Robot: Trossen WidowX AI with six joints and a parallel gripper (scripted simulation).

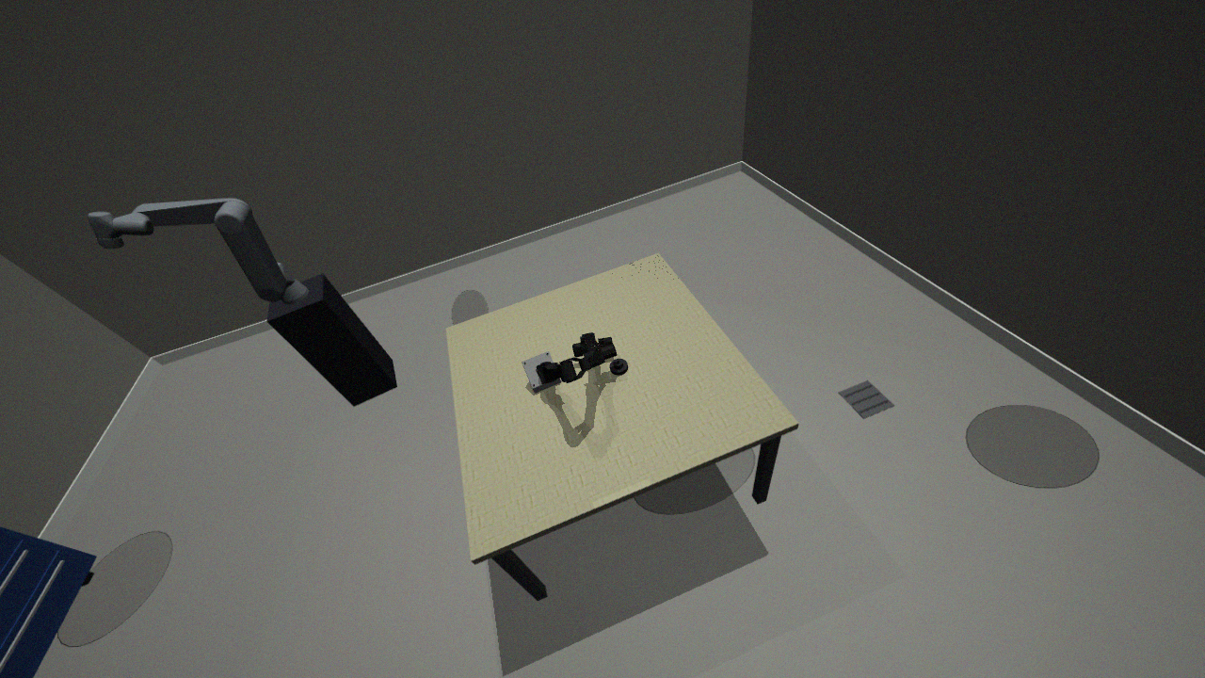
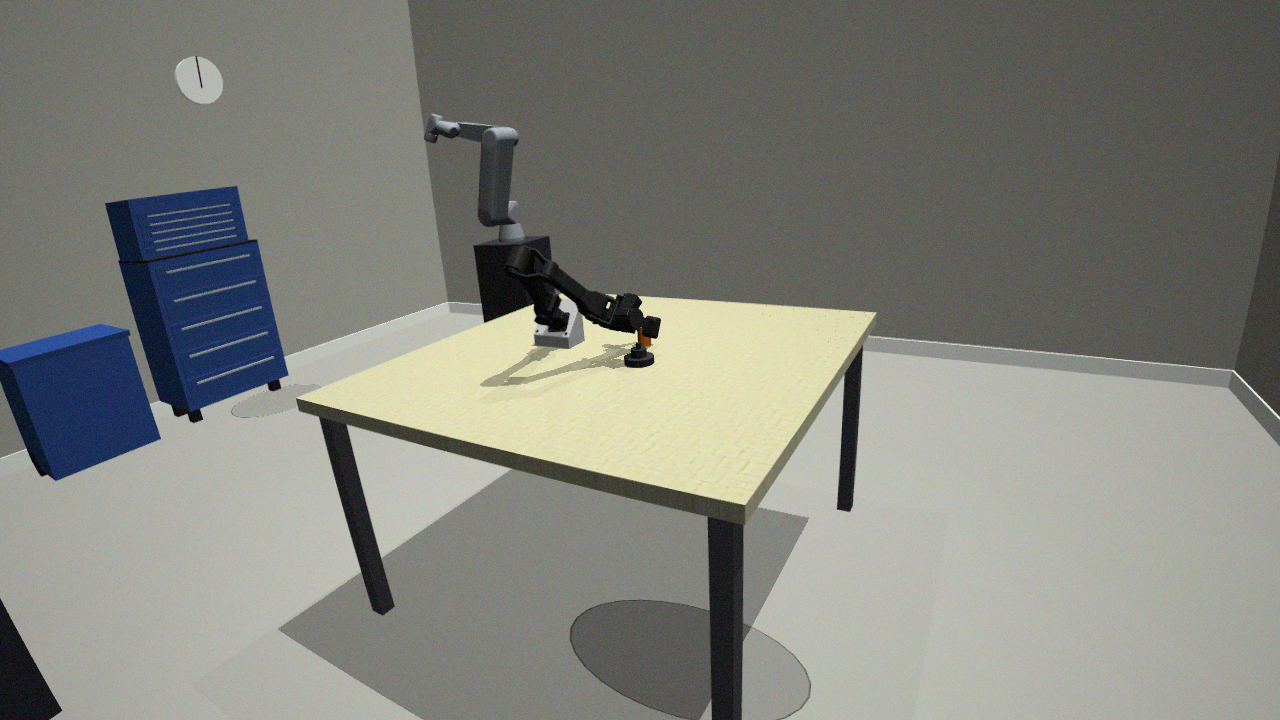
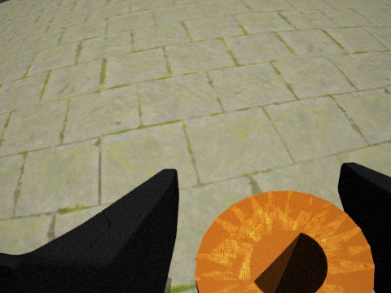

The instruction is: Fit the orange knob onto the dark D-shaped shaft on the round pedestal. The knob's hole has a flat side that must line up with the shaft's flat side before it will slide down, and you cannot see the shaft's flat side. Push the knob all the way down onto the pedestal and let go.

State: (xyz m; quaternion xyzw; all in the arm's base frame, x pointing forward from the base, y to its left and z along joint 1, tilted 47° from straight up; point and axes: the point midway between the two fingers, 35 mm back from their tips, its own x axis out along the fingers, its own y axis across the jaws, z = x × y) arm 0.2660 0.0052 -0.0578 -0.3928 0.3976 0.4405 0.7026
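Observation:
The orange knob (image 2: 645,339) (image 3: 228,264) is upright, close behind the dark round pedestal (image 2: 639,361) (image 1: 619,371) in the exterior view; whether its foot touches the table is hard to tell. The wrist view shows its end face and dark D-shaped hole, with the flat side running diagonally on the hole's left. My gripper (image 2: 643,331) (image 3: 261,180) is open around the knob, with a gap at the left finger and the right finger close to the knob's side. In the top view the arm hides the knob. The shaft's flat side cannot be made out.
The pale yellow table (image 1: 589,472) (image 2: 572,420) carries my arm's grey base (image 1: 539,371) (image 2: 558,340), left of the pedestal. A grey arm (image 1: 252,249) (image 2: 497,174) on a black block stands beyond the table. Blue cabinets (image 2: 205,313) stand at the left.

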